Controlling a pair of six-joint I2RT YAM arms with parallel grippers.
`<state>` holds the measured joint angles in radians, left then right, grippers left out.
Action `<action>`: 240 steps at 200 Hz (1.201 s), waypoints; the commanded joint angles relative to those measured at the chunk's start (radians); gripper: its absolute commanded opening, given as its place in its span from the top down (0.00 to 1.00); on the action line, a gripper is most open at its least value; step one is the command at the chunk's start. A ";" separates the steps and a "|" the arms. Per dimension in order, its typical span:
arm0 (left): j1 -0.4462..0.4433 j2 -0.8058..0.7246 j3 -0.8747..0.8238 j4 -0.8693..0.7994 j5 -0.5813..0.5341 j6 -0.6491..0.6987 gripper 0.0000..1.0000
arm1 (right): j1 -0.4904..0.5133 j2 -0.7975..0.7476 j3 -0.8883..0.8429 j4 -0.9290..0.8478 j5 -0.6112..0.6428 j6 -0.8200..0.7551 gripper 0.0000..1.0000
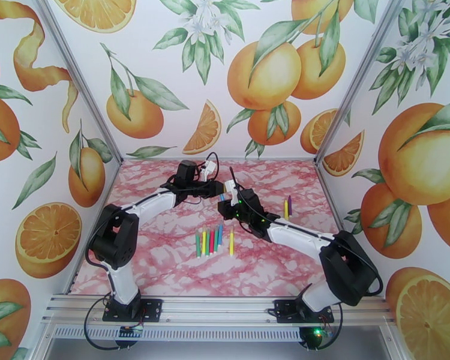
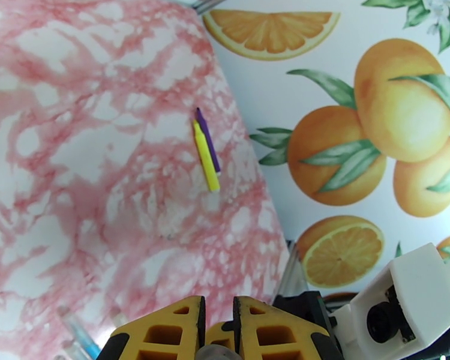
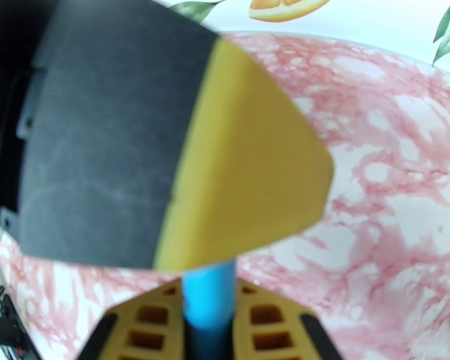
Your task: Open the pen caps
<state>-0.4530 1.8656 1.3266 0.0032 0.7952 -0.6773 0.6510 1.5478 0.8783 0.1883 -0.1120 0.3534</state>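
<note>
Progress looks early: your right gripper [image 3: 210, 313] is clamped on a blue pen [image 3: 210, 283], your left gripper [image 2: 218, 319] pinched shut on its cap end above the table [image 1: 165, 265], while the row of pens [image 1: 213, 240] and the yellow-and-purple pair [image 1: 287, 206] seemingly wait.

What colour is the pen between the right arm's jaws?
Light blue; the pen shows best in the right wrist view.
</note>
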 commanded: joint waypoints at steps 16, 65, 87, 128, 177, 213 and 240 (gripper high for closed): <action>0.066 0.007 0.063 0.133 -0.161 -0.016 0.95 | 0.022 -0.047 -0.048 -0.053 -0.058 -0.045 1.00; 0.077 0.003 0.059 0.145 -0.183 -0.037 0.96 | 0.022 -0.054 -0.062 -0.046 -0.054 -0.045 1.00; 0.080 0.006 0.062 0.151 -0.181 -0.048 0.96 | 0.022 -0.055 -0.065 -0.044 -0.053 -0.047 1.00; 0.086 0.002 0.056 0.152 -0.199 -0.054 0.97 | 0.022 -0.061 -0.073 -0.040 -0.053 -0.050 1.00; 0.101 0.003 0.059 0.149 -0.206 -0.054 0.97 | 0.022 -0.061 -0.080 -0.038 -0.054 -0.053 1.00; 0.113 0.001 0.066 0.144 -0.213 -0.056 0.97 | 0.022 -0.067 -0.087 -0.035 -0.053 -0.056 1.00; 0.119 0.001 0.069 0.141 -0.220 -0.059 0.98 | 0.022 -0.074 -0.096 -0.029 -0.055 -0.057 1.00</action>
<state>-0.4507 1.8656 1.3277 0.0189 0.7963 -0.7273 0.6476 1.5272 0.8349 0.2623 -0.1032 0.3389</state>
